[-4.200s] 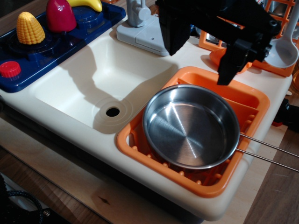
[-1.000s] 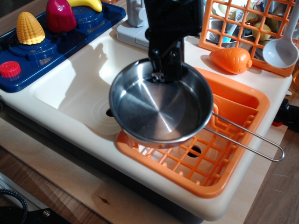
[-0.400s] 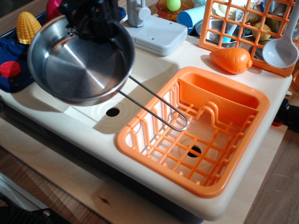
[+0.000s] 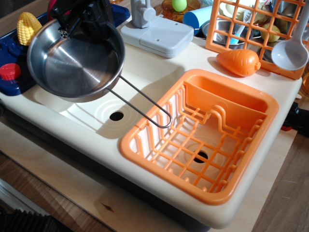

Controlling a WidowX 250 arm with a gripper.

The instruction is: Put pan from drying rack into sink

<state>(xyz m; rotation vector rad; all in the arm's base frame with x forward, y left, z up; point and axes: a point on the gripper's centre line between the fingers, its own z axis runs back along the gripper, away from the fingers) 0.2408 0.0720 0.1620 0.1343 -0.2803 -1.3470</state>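
- Stainless-steel pan (image 4: 75, 60) hangs in the air over the far-left part of the sink (image 4: 159, 72), tilted a bit, clear of the drying rack (image 4: 145, 157).
- Black end effector (image 4: 77, 21) is clamped on the pan's far rim, so the bowl hangs below it and the inside stays visible.
- Wire-loop handle (image 4: 140, 107) trails toward the rack; its tip sits over the rack's near-left edge, apparently not touching.
- Judgement: carry is nearly done; what's left is lowering and letting go. Pan sits partly over the blue stove (image 4: 19, 55) side, so it may need centring over the basin first.
- Risk: long handle could snag the rack rim on the way down.
- Drain hole (image 4: 116, 116) uncovered, basin floor bare.
- Around: corn (image 4: 26, 26), red knob (image 4: 9, 71), grey faucet base (image 4: 159, 35), carrot (image 4: 236, 63), upright orange grid (image 4: 241, 24), grey ladle (image 4: 289, 50).
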